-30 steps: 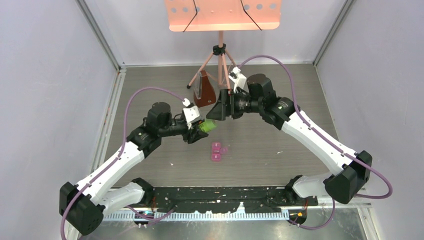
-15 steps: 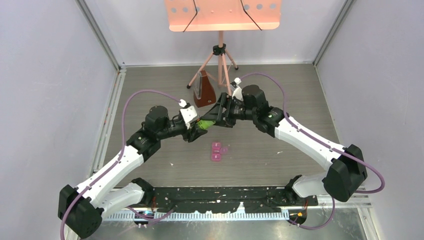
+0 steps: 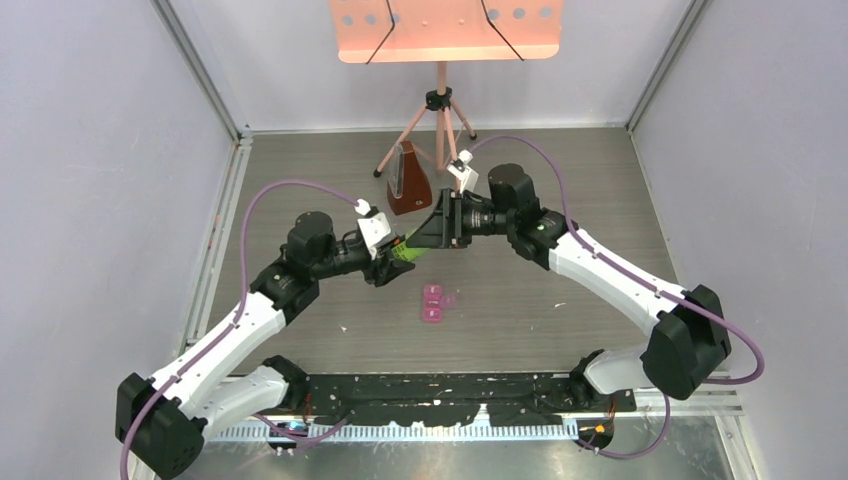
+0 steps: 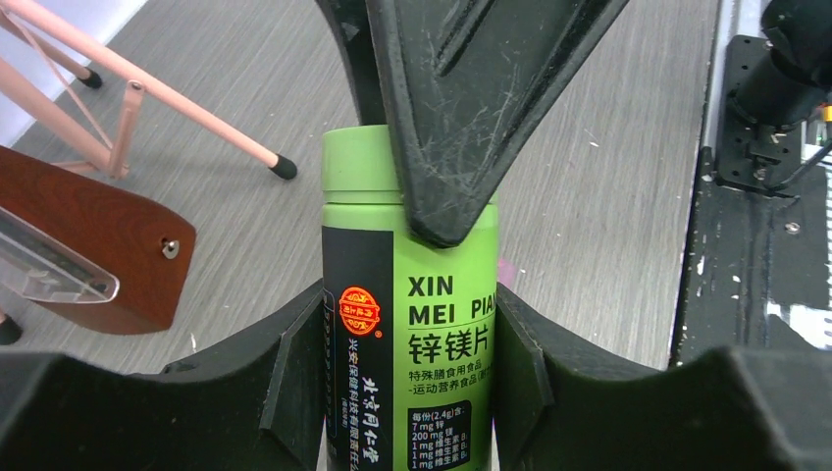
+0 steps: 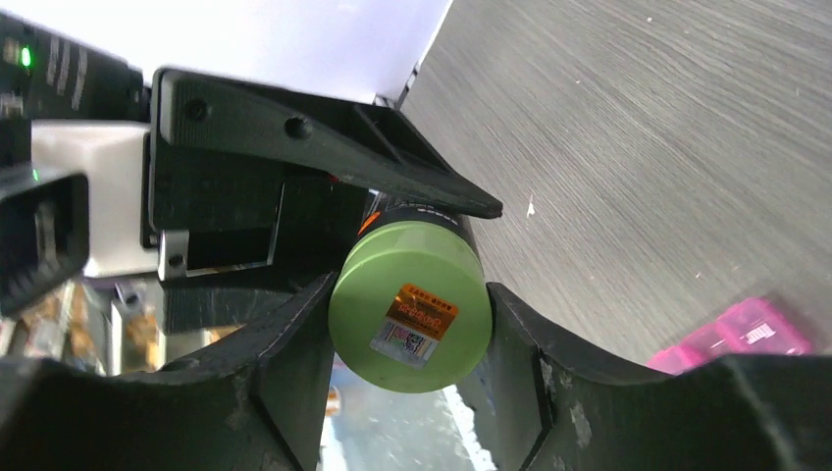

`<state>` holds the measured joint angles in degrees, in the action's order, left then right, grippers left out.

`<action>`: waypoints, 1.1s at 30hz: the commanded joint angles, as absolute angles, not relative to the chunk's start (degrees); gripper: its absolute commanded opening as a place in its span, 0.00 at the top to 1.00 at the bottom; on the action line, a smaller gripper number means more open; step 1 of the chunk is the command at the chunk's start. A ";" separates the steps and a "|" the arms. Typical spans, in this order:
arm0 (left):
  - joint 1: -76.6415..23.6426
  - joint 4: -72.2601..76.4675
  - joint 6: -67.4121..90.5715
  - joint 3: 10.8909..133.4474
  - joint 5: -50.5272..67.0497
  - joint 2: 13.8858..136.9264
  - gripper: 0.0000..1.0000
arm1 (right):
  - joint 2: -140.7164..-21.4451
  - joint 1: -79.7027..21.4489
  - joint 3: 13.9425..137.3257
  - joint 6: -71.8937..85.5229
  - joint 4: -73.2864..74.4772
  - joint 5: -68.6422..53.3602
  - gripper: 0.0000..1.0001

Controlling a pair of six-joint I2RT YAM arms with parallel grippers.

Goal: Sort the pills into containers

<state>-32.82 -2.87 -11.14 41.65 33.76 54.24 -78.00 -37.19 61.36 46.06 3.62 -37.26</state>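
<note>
Fingers (image 4: 294,378) of the left gripper (image 4: 407,339) stand about half open and clamp the label-covered body of the green bottle (image 4: 442,294) from both sides. The bottle is held off the desk (image 3: 560,190), above its middle, with its top pointing toward the right arm. Fingers (image 5: 294,363) of the right gripper (image 5: 412,329) flank the bottle's cap (image 5: 410,294), one on each side. In the right wrist view both sit against its rim, so they look closed on it. The pink pill box (image 3: 433,302) lies flat on the desk just nearer the near edge than the bottle, roughly midway between the left and right edges and apart from both grippers. No pills can be made out at this size. Toward the far edge, a brown wedge-shaped case (image 3: 408,185) stands beside the legs of a pink tripod stand (image 3: 440,135).
</note>
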 commanded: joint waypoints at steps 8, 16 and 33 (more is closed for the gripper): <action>-32.98 -8.47 -6.41 43.88 54.45 55.80 1.00 | -74.73 -36.08 67.58 11.24 -0.78 -51.34 0.89; -32.95 -13.91 -5.51 48.75 67.89 61.35 1.00 | -70.90 -36.12 71.02 -5.91 12.19 -46.31 0.89; -32.96 -0.29 -8.97 42.29 34.37 54.12 1.00 | -71.74 -39.97 68.80 39.70 14.27 -18.32 0.17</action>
<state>-32.99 -5.63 -7.44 43.07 40.84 56.66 -72.38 -37.56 70.17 25.58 16.75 -29.74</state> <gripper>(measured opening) 0.536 0.830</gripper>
